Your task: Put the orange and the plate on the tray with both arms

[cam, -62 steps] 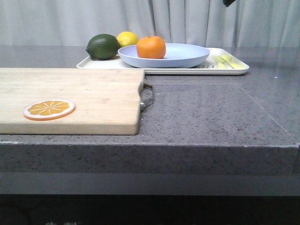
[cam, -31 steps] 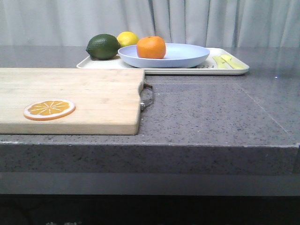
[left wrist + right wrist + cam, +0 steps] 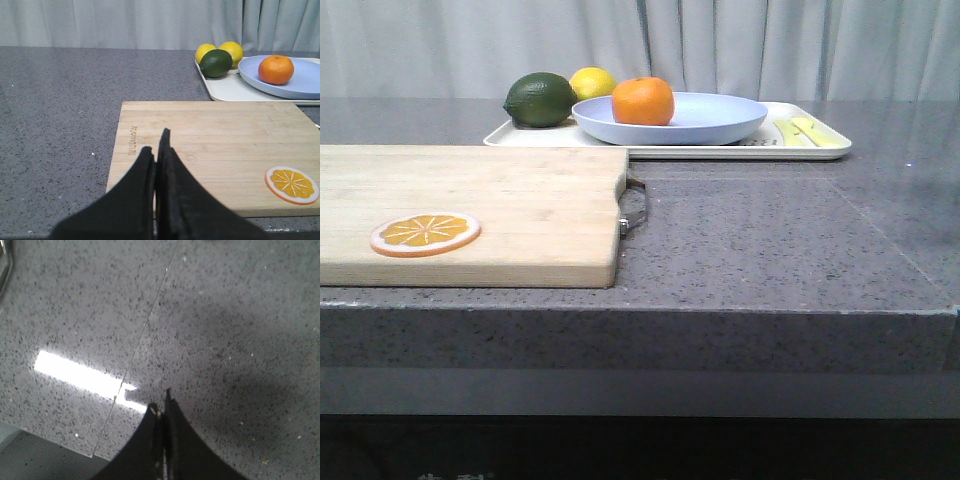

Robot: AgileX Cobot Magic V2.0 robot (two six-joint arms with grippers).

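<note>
The orange (image 3: 642, 101) sits on the plate (image 3: 710, 120), toward its left side, stem dot up, and the plate rests on the tray (image 3: 810, 150) at the far side of the counter (image 3: 770, 240). The plate covers the tray's middle. On the tray's left end, just beside the plate, a dark green lime (image 3: 540, 99) lies in front and a lemon (image 3: 591, 81) peeks out behind it; my left wrist camera shows two lemons (image 3: 220, 50) back there, touching the lime. On the tray's right end, pale yellow-green strips (image 3: 808, 132) lie flat, too small to name.

Nearer to me, a wooden cutting board (image 3: 500, 200) takes up the left of the counter, its metal handle (image 3: 634, 210) pointing right, its back edge close up to the tray's front rim. A flat orange slice (image 3: 425, 233) lies on the board near its front left.

My left gripper (image 3: 156, 145) hangs above the board's near edge, fingers pressed together, nothing between them. My right gripper (image 3: 161, 402) hovers over bare speckled counter, beside a bright streak of reflected light (image 3: 85, 379) and a thin seam (image 3: 145, 330) in the stone; its fingers are pressed together too, holding nothing. Neither arm shows in the front view.
</note>
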